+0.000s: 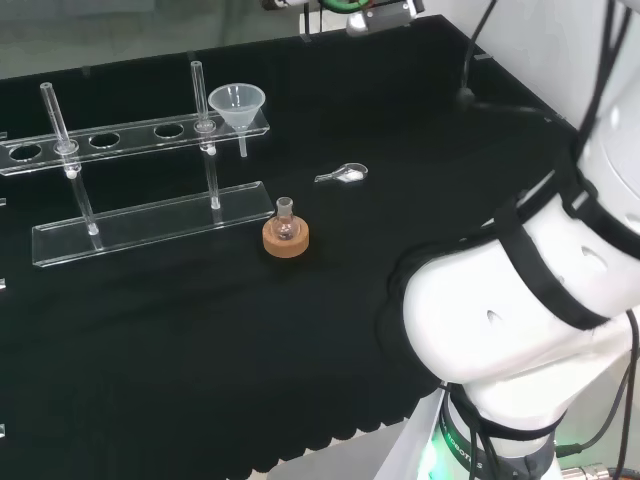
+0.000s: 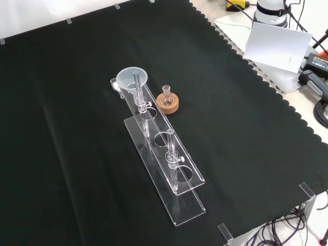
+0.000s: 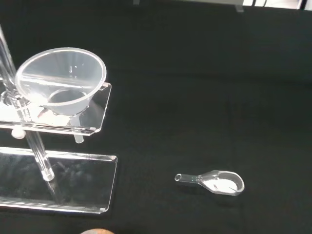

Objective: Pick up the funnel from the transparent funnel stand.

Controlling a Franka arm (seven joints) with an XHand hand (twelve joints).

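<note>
Clear plastic funnel (image 1: pixel 238 104) sits in the end hole of the transparent funnel stand (image 1: pixel 150 215), cone up, stem hanging through the upper shelf. In the head view that's about 11 o'clock from the small flask on its cork ring (image 1: pixel 285 238); in the front view it's the far end of the rack, roughly 9 o'clock of the flask. Small glass scoop (image 3: pixel 214 181) lies on the black cloth of the table (image 2: pixel 246 102), well apart from the stand.

Can't tell my hand's state: no fingers visible from here.

My read: funnel is light, thin-walled, stiff but slick, so it could pop out of a pinch. Best hold is the rim of the cone, thumb opposite fingers, then lift straight up until the stem clears the hole. Upright rod (image 1: pixel 200 95) stands just beside the cone, so approach from the free side.
</note>
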